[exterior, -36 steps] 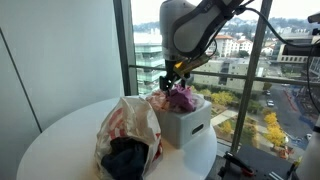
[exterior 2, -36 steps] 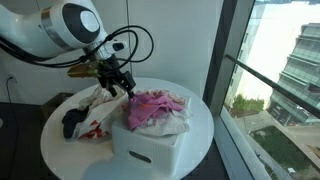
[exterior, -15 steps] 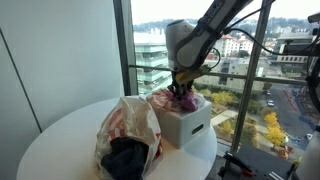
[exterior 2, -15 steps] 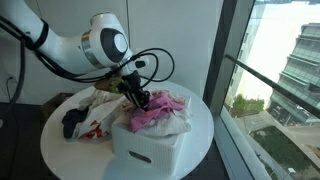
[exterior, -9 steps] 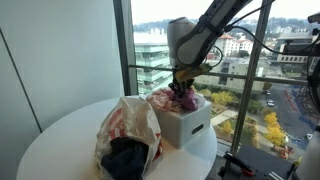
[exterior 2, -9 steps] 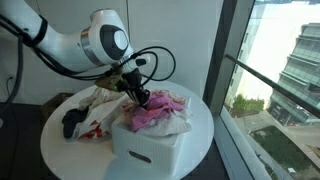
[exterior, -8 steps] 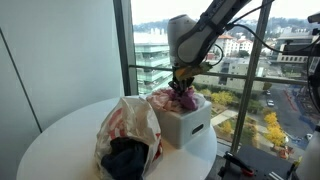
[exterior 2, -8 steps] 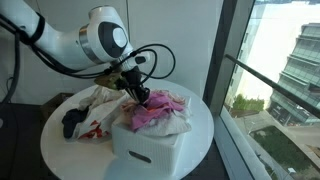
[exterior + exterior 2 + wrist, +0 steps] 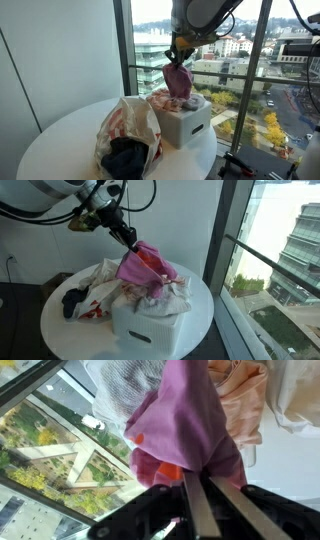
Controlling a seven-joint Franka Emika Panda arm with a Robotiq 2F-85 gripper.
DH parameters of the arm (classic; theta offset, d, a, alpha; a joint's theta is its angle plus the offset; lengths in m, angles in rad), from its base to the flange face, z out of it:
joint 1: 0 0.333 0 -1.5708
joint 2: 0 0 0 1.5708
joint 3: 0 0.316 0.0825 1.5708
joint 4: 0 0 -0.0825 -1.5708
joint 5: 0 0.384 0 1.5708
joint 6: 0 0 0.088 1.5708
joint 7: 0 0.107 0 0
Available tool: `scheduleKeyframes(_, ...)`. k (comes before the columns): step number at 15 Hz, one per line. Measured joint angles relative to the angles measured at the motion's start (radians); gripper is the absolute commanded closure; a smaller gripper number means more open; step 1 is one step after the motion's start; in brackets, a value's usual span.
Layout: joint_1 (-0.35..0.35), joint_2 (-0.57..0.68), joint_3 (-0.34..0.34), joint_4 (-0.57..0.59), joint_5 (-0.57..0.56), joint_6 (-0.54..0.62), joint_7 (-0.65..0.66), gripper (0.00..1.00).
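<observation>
Claw (image 9: pixel 129 242) clamped on the pink cloth (image 9: pixel 146 266), dangling above the white box (image 9: pixel 150 332) by the table's (image 9: pixel 203 315) edge; more clothes (image 9: pixel 168 302) lie on top of the box.

The cloth (image 9: pixel 178 80) is pinkish purple, the bin (image 9: pixel 190 128) white, the bag (image 9: pixel 126 120) red-and-white patterned, the garment (image 9: pixel 125 160) dark.

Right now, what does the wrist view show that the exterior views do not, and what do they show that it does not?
Only the wrist view shows the fingers close up, pinching the top of the pink cloth.

Only the exterior views show how the white box stands on the round table, the patterned bag with a dark garment beside it, and the cloth hanging over the box.

Both share the gripper shut on the pink cloth, and the pale cloths beneath it.
</observation>
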Motion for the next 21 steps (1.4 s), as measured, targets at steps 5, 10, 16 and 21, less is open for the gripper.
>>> scheduleKeyframes(5,0.086,-0.219,0.138,-0.016,0.03,-0.022,-0.04,0.95)
scheduleKeyframes(10,0.203,-0.318,0.271,-0.006,0.085,-0.026,-0.129,0.95)
scheduleKeyframes(16,0.285,-0.243,0.329,-0.008,0.173,-0.022,-0.271,0.94)
scheduleKeyframes(21,0.298,-0.049,0.357,-0.009,0.173,0.006,-0.331,0.96)
